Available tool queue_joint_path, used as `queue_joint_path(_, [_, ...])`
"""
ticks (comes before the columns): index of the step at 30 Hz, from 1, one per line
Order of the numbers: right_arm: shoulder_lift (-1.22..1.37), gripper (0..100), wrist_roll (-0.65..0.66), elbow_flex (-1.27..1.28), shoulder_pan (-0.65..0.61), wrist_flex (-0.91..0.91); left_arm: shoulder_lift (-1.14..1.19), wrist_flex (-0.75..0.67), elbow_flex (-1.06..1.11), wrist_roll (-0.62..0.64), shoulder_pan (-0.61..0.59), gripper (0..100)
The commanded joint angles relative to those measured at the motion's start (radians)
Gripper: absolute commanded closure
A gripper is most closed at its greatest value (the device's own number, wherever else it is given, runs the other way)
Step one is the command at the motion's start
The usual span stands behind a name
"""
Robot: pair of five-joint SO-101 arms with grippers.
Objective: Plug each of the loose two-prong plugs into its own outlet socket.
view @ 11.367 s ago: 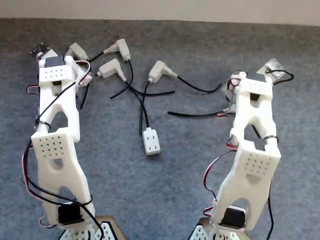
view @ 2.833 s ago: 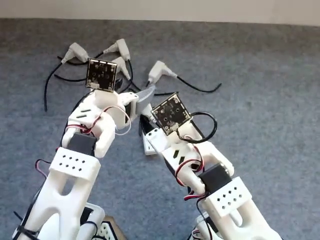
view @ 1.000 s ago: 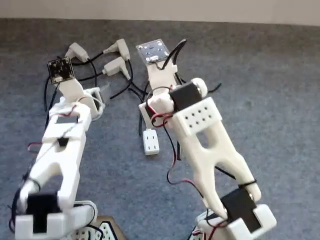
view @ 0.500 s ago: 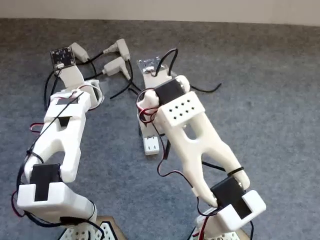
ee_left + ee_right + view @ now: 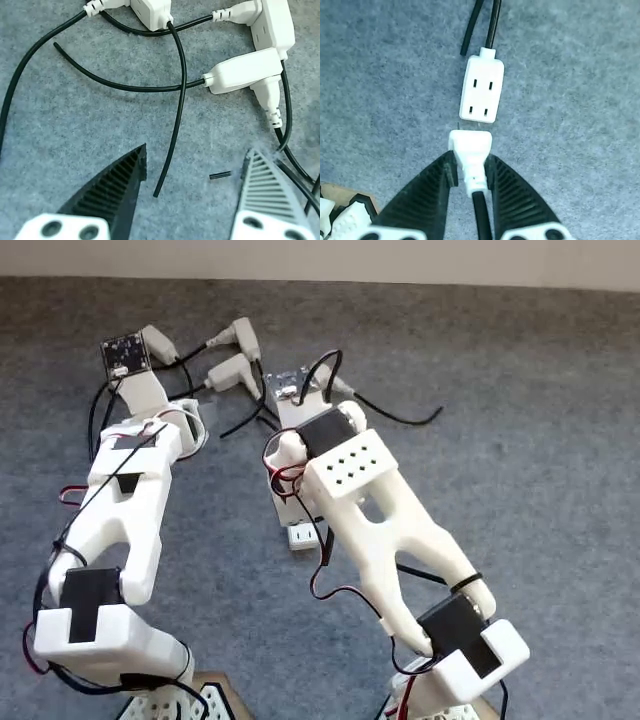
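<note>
Not everything is plugged in yet: the right gripper (image 5: 470,162) pinches a plug (image 5: 470,146) just beside the outlet (image 5: 481,90), and the left gripper (image 5: 197,151) gapes over a cord's end.

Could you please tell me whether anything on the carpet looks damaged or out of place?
Yes: a small black scrap lies loose on the carpet between the left gripper's open fingers, and a black cord beside it ends in a cut tip.

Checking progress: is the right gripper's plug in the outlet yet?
Out: plug, clamped by right gripper, sits just short of the outlet, gap showing.
</note>
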Motion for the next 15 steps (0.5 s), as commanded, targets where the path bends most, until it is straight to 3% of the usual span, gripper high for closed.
queue_joint_path(1, [-0.007, 99.2, -0.005, -0.004, -0.002, -0.019, -0.005, 0.005, -0.041, 0.008, -0.005, 69])
queue_joint_path(15, [0.157, 99.2, -0.008, -0.048, 0.008, -0.031, -0.005, 0.005, -0.041, 0.008, -0.005, 69])
